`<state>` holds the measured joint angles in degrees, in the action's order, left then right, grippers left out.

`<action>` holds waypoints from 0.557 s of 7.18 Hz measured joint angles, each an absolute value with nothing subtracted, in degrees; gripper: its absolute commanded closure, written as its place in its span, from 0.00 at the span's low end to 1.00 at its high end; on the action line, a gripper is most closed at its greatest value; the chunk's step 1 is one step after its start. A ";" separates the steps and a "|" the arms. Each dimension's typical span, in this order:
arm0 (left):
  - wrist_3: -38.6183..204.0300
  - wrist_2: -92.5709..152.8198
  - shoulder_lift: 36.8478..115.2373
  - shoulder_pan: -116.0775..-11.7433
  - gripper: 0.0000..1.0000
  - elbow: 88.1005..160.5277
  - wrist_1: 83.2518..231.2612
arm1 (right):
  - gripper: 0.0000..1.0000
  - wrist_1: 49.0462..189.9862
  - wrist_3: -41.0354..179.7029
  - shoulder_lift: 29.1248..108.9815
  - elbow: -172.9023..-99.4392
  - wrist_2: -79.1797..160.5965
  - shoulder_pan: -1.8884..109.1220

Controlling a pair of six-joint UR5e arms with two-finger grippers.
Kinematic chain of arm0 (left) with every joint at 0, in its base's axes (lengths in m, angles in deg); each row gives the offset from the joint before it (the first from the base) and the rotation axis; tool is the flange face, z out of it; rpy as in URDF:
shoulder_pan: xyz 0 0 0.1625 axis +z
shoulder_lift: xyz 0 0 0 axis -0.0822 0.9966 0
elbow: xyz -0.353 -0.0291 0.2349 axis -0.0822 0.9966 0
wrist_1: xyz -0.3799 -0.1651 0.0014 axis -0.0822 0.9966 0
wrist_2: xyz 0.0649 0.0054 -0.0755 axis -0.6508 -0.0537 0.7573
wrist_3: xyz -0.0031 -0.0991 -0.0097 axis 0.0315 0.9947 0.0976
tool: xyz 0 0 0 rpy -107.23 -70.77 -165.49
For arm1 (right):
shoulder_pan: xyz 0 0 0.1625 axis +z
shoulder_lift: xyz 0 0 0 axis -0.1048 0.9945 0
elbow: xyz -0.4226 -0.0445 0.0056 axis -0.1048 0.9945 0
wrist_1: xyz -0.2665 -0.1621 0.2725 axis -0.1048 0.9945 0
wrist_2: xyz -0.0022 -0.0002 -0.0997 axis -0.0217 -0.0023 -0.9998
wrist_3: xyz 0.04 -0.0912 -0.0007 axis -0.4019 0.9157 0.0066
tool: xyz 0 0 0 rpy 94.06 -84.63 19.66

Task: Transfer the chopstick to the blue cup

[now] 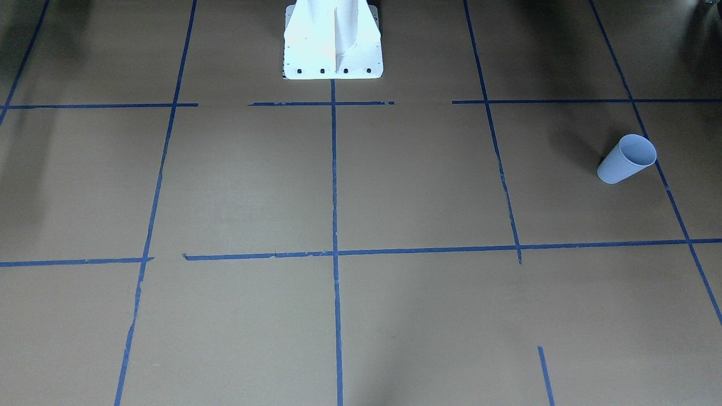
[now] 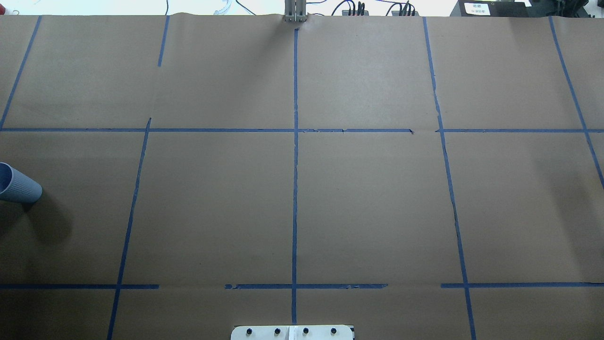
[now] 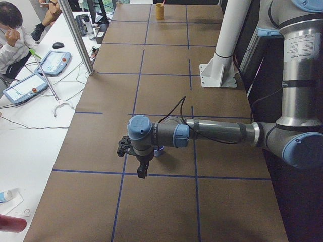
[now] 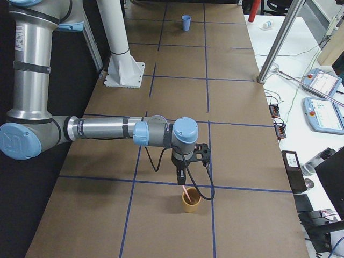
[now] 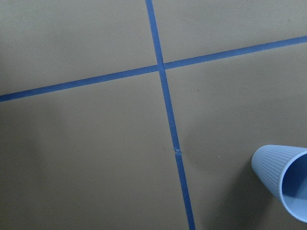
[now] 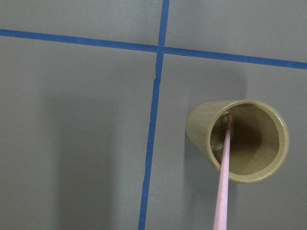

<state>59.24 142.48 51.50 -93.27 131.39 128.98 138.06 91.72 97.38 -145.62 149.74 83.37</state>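
The blue cup stands upright near the table's end on my left; it also shows in the overhead view, the left wrist view and far off in the right side view. My left gripper hangs just beside it, and I cannot tell whether it is open or shut. The pink chopstick leans inside a tan cup at the table's other end. My right gripper hangs directly above that cup at the stick's top end; I cannot tell whether it is open or shut.
The table is brown paper with blue tape lines. The robot's white base stands mid-table at my edge. Metal posts, teach pendants and cables lie along the operators' side. A person sits there.
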 measured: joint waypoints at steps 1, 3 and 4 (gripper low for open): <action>59.20 142.49 51.41 -93.28 0.00 131.62 128.84 | 0.00 137.95 91.75 97.37 -145.71 149.84 83.37; 59.18 142.34 51.30 -93.26 0.00 131.53 128.82 | 0.00 137.73 91.75 97.41 -145.75 150.12 83.37; 59.26 142.31 51.29 -93.23 0.00 131.57 128.85 | 0.00 137.71 91.73 97.41 -145.75 150.28 83.37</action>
<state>59.26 142.31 51.29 -93.23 131.57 128.85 137.71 91.73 97.41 -145.75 150.28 83.37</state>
